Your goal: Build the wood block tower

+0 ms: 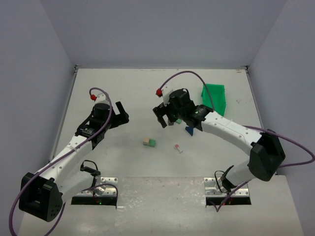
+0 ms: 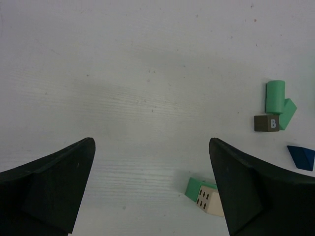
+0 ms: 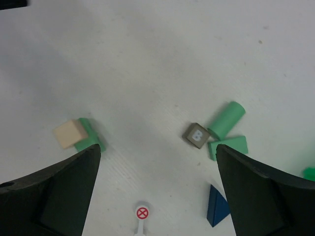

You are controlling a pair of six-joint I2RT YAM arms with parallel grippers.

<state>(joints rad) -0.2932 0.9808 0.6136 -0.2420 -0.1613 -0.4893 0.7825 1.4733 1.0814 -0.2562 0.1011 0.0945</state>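
Our left claw (image 2: pixel 151 142) and right claw (image 3: pixel 156 147) hang released, empty. On the surface (image 1: pixel 123 88) a tan cube (image 1: pixel 146 141) touches a green block (image 1: pixel 152 143); blue wedge (image 1: pixel 189 130) right of them. We judge them light, stiff, slick: pinch flat opposite faces

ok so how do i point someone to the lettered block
Find the green bin at the far right; a cluster of blocks lies just left of it, below the right gripper. Among the green cylinder and green wedge, it's the dark cube with a white B.
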